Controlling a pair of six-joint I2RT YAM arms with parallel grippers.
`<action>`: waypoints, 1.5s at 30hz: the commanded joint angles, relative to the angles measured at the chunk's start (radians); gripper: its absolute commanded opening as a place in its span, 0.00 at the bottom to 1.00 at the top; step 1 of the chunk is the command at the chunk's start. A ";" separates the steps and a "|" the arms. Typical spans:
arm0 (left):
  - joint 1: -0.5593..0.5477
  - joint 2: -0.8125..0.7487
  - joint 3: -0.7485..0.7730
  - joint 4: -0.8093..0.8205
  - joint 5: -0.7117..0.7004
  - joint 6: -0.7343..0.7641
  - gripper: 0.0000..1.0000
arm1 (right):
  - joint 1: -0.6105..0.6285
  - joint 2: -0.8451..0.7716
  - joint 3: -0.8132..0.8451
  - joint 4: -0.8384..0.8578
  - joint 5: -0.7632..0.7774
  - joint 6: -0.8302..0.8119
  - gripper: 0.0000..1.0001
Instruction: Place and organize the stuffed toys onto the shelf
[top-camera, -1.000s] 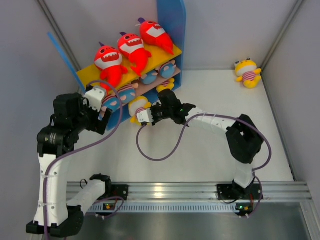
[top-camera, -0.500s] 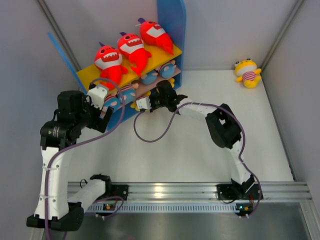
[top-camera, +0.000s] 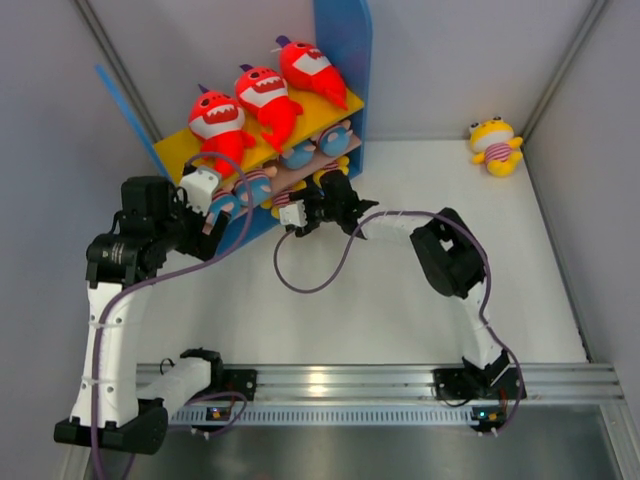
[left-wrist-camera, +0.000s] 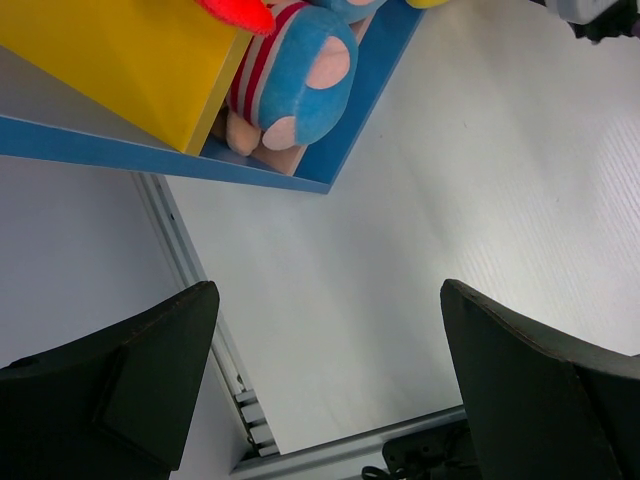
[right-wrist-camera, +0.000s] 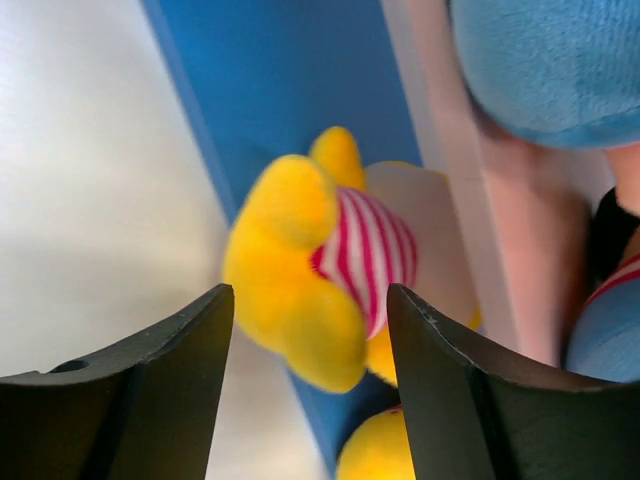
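The shelf (top-camera: 341, 50) holds three red sharks (top-camera: 262, 95) on its yellow top board, with blue-capped dolls (top-camera: 334, 140) in striped shirts on the board below. My right gripper (top-camera: 301, 206) is at the shelf's front and stands open (right-wrist-camera: 310, 345). A yellow doll (right-wrist-camera: 325, 265) in a pink-striped shirt lies on the blue base (right-wrist-camera: 290, 80) just beyond the fingers, free of both. Another yellow doll (top-camera: 496, 145) sits on the table at the far right. My left gripper (top-camera: 212, 222) hangs wide open (left-wrist-camera: 330, 345) by the shelf's left end, holding nothing.
A blue-capped doll (left-wrist-camera: 295, 70) lies at the open left end of the shelf's middle board. Grey walls close in the table on the left, back and right. The arms' metal rail (top-camera: 380, 380) runs along the near edge.
My right gripper carried the yellow doll down to the shelf's bottom level and opened, letting it go there. The left arm barely moved and stayed open.
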 joint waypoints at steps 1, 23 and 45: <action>0.000 -0.004 -0.008 0.012 0.022 -0.004 0.99 | 0.012 -0.181 -0.069 0.158 -0.066 0.090 0.63; 0.003 -0.108 -0.188 0.015 0.033 -0.026 0.99 | 0.038 -0.746 -0.495 0.016 0.308 0.687 0.76; 0.017 -0.170 -0.308 0.015 -0.035 -0.035 0.99 | -0.249 -0.751 -0.420 -0.214 0.789 1.242 0.77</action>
